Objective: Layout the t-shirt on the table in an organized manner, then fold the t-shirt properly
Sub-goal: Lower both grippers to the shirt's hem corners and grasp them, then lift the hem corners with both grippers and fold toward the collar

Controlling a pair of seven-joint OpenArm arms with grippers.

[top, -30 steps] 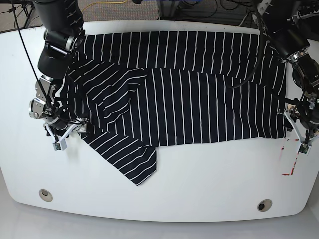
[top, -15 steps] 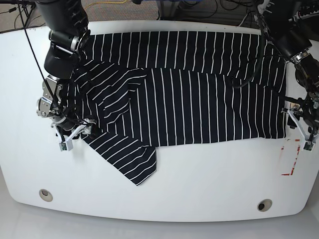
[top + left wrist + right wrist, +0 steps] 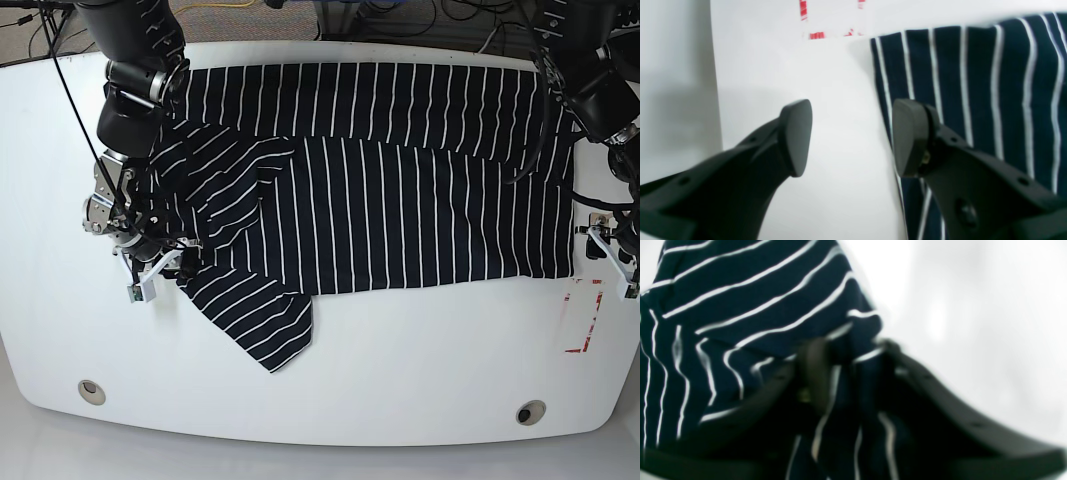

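The t-shirt (image 3: 400, 200), dark navy with thin white stripes, lies spread across the white table (image 3: 400, 380), with one sleeve pointing toward the front edge. At the shirt's left edge in the base view, my right gripper (image 3: 160, 266) is shut on a bunch of the fabric. The right wrist view is blurred but shows striped t-shirt cloth (image 3: 756, 300) pinched in the right gripper (image 3: 850, 370). My left gripper (image 3: 617, 265) hangs at the shirt's right hem. In its wrist view the left gripper (image 3: 850, 138) is open and holds nothing, with one finger (image 3: 907, 136) over the t-shirt hem (image 3: 980, 83).
A red-and-white tape rectangle (image 3: 580, 315) marks the table just in front of the left gripper and shows as the tape mark (image 3: 816, 33) in its wrist view. Two metal grommets (image 3: 91, 390) (image 3: 530, 411) sit near the front edge. Cables lie behind the table.
My right gripper has moved right and slightly back, pulling the shirt's left edge inward with it. The left gripper has drifted outward and back, away from the tape.
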